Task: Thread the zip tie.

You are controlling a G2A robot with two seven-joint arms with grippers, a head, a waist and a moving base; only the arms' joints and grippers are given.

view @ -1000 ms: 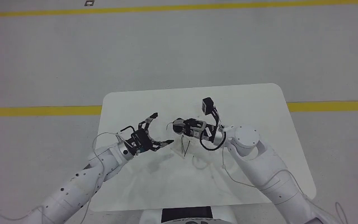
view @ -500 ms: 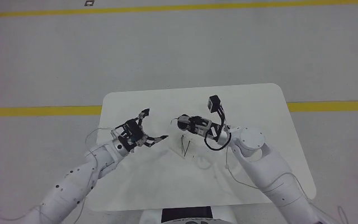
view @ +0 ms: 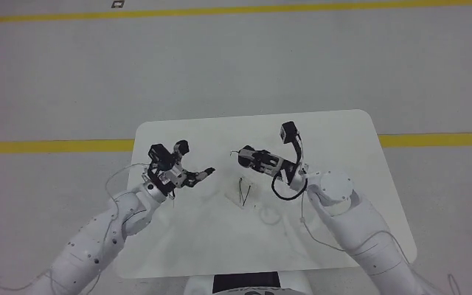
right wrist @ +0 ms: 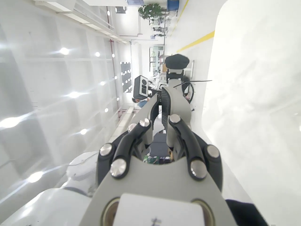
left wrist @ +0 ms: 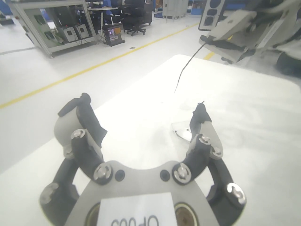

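Note:
My right gripper [view: 243, 155] hovers over the middle of the white table [view: 332, 133], shut on a thin black zip tie [view: 234, 153]. In the right wrist view the zip tie [right wrist: 196, 81] sticks out sideways past the closed fingertips of that gripper [right wrist: 164, 91]. My left gripper [view: 197, 159] is open, to the left of the right one with a gap between them. In the left wrist view its two fingers [left wrist: 82, 111] spread wide with nothing between them, and the zip tie [left wrist: 184, 70] hangs down from the right gripper [left wrist: 211, 42] farther off.
Two or three loose black zip ties [view: 244, 193] lie on the table between the arms, nearer the front edge. A clear plastic piece [left wrist: 180, 130] lies by my left gripper's finger. Yellow floor lines run beyond the table.
My left gripper has drawn back to the left and away from the right gripper, staying open. The right gripper has shifted slightly right and farther back, still holding the zip tie.

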